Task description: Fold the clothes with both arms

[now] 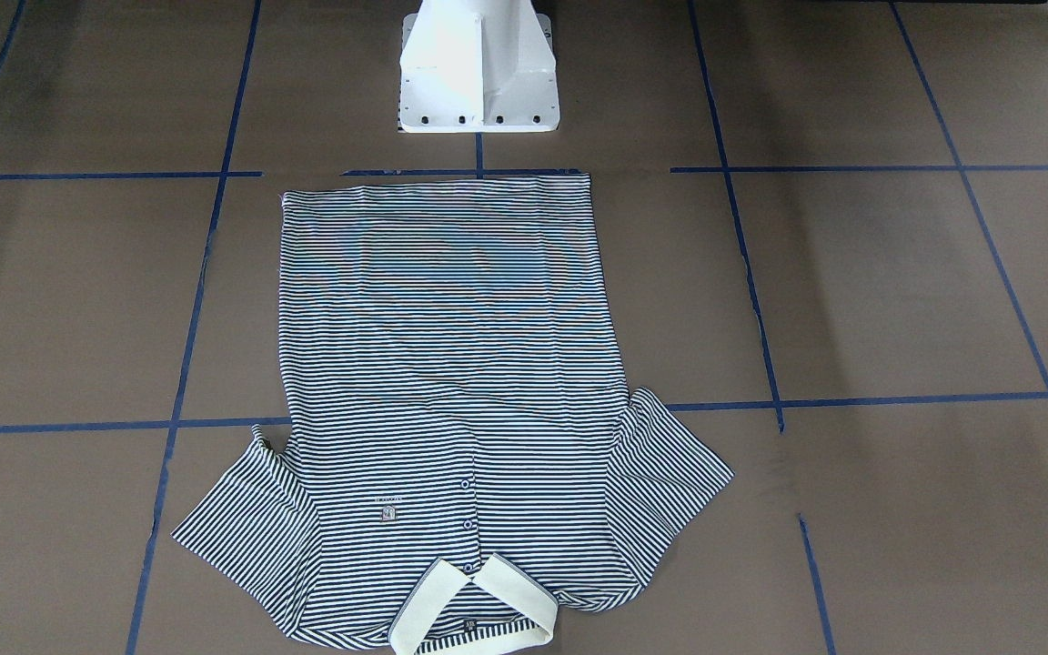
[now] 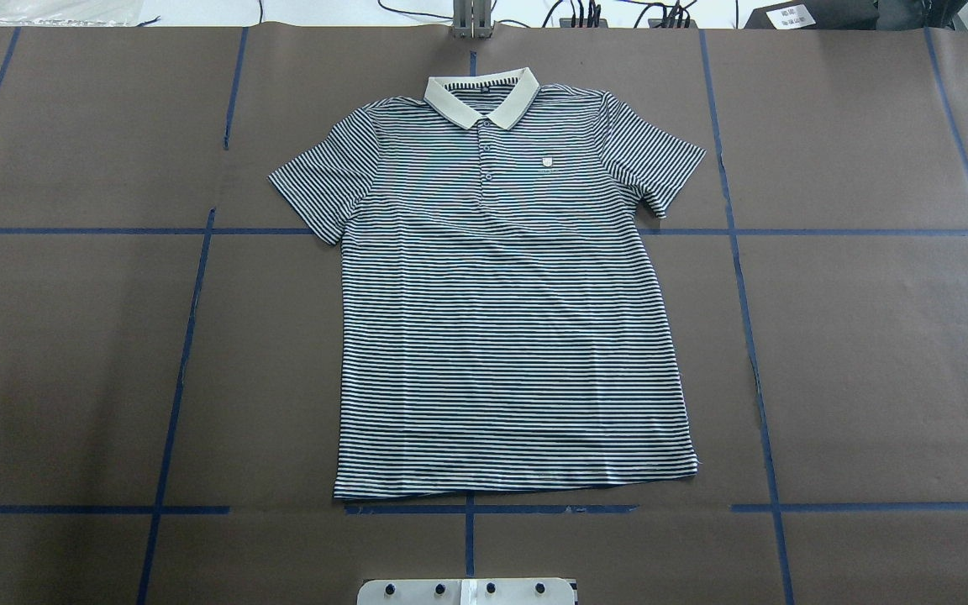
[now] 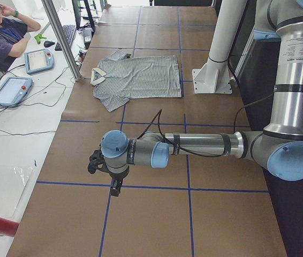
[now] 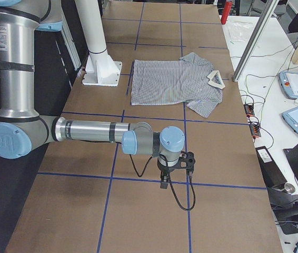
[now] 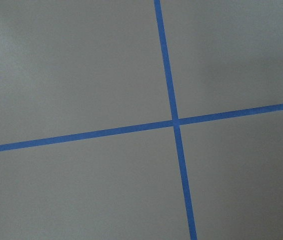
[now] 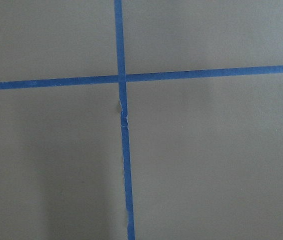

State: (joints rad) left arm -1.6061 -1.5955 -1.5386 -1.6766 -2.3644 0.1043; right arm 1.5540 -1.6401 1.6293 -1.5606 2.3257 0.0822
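Lying flat, shirt [image 2: 518,319] well apart from both tools [image 3: 115,186] [image 4: 164,180].

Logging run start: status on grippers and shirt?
Left gripper and right gripper over bare table, open or shut unclear. Polo shirt flat, unfolded, collar far side. Nothing lying on it.

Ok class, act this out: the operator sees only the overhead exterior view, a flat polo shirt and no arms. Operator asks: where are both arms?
Observer: The left arm stretches low over bare table; the left gripper points down, well away from the polo shirt.
Operator: And the right?
Observer: The right arm does likewise at the other end; the right gripper hangs near a blue tape line.
Operator: Open or shut?
Observer: Cannot tell; both wrist cameras show only table and tape crossings.
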